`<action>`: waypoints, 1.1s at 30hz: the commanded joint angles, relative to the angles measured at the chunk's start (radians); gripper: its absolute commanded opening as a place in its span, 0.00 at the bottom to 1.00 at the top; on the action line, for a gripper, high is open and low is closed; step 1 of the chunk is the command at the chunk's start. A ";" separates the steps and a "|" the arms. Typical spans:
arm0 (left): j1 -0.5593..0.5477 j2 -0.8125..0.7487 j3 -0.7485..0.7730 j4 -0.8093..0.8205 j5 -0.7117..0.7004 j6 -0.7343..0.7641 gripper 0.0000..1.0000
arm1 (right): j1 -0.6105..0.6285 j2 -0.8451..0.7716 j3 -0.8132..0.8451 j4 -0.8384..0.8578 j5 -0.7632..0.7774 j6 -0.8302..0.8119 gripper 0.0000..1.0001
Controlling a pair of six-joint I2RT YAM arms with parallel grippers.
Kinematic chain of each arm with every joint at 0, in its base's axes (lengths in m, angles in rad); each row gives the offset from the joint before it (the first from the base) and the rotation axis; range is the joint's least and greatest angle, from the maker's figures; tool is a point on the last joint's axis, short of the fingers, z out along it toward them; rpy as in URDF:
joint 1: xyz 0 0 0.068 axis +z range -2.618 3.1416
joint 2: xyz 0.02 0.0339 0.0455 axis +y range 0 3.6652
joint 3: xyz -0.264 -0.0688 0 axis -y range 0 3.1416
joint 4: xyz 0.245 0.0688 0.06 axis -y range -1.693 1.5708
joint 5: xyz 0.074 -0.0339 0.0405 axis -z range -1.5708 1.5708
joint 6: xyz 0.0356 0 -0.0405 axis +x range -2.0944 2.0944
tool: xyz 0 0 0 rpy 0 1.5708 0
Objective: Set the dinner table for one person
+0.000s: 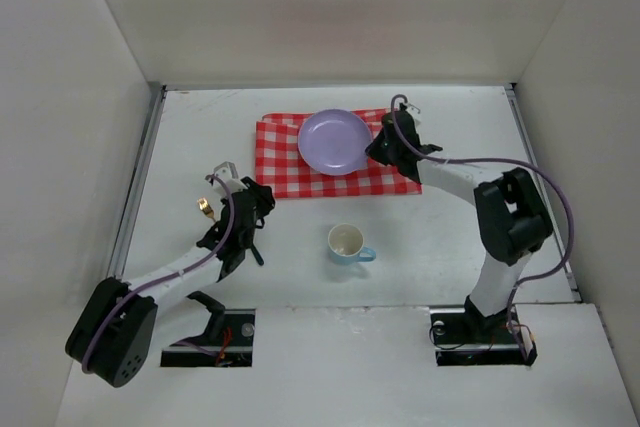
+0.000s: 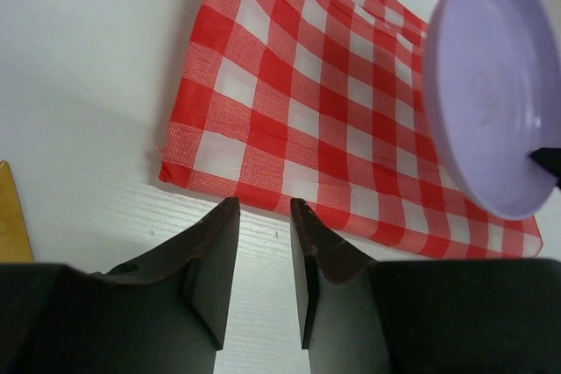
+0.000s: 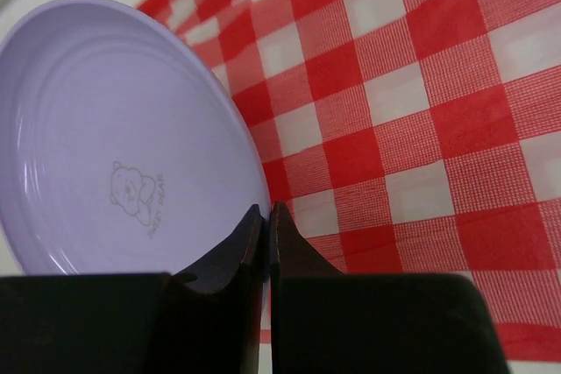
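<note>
Hidden or cut off: the right gripper point(image 1: 378, 152) covers the 3 o'clock rim of the plate point(image 1: 333, 142). Whether the plate rests on the cloth point(image 1: 290, 172) or is lifted off it, cannot tell. The gold-coloured piece point(image 1: 204, 207) is tiny in the top view and cropped at the left wrist view's edge point(image 2: 13, 216), but its tines show it is a fork.

Dinner table point(image 1: 430, 237): matte white and flat, with metal rails at the sides. It fills the view under both arms.

The cloth is woven red-white check point(image 3: 421, 94), a flat rectangle at 12 o'clock of the cup point(image 1: 346, 242). The plate is round, smooth lavender plastic point(image 3: 114, 129) with a faint bear print. The cup is pale blue with a cream inside, its handle at 4 o'clock.

Right gripper point(image 3: 268, 212): fingers pressed together, pinching the plate rim.

Left gripper point(image 2: 263, 208): black fingers apart with nothing between them, over bare table at 7 o'clock of the cloth corner point(image 2: 307, 85). The gold-coloured piece is at its 9 o'clock.
</note>
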 commanded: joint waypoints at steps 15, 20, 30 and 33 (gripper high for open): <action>0.010 0.026 0.011 0.047 0.009 -0.020 0.33 | 0.024 0.206 0.234 -0.129 -0.048 -0.062 0.09; 0.017 0.000 0.000 0.047 0.003 -0.013 0.34 | 0.024 0.240 0.260 -0.123 -0.057 -0.054 0.30; 0.037 -0.034 0.003 0.015 0.036 -0.027 0.34 | 0.048 -0.173 -0.049 0.023 -0.036 -0.223 0.72; 0.034 -0.040 0.003 0.018 0.038 -0.029 0.35 | 0.118 -0.419 -0.271 0.104 -0.045 -0.324 0.67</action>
